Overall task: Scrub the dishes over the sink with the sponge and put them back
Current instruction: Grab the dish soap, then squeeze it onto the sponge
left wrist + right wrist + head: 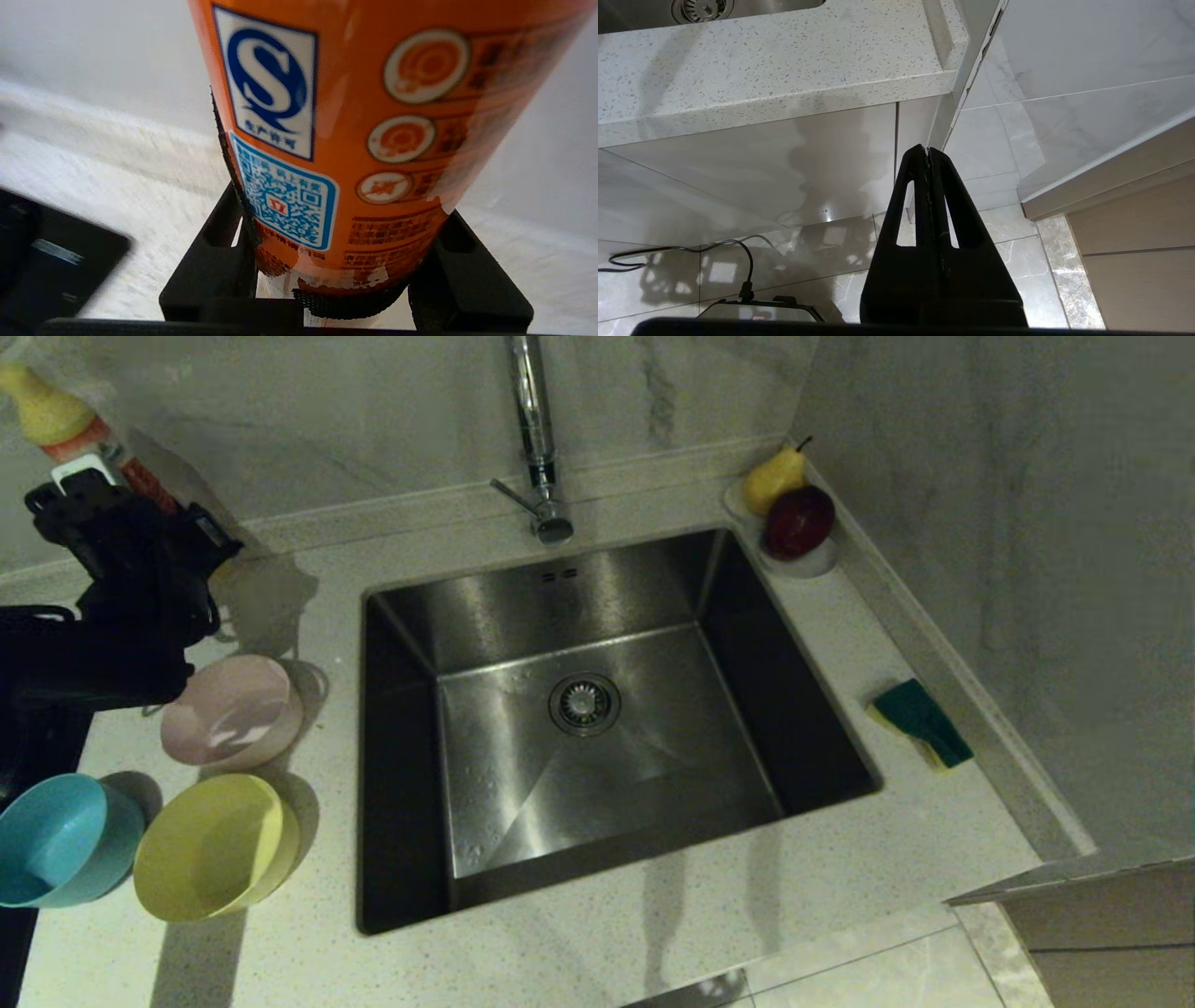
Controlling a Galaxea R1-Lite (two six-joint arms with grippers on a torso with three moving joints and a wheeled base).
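We hold our left pincer [345, 289] clamped round the base of an orange bottle [355, 140] at the bench's [597, 943] far left corner, presumably soap for the scrubbing; the pink bowl [231, 709], yellow bowl [210, 847] and blue bowl [61, 840] wait left of the sink [597, 709]; the sponge [920, 721] lies on its right; our right pincer [928, 154] hangs pressed together below the bench edge.

My left arm [103, 644] is a bulky matte-black shell, its left gripper [336, 280] built of two blocky black fingers with oblong cut-outs and mesh-textured pads, while my right gripper [928, 154] tapers into two slim black fingers, each pierced by a long slot.
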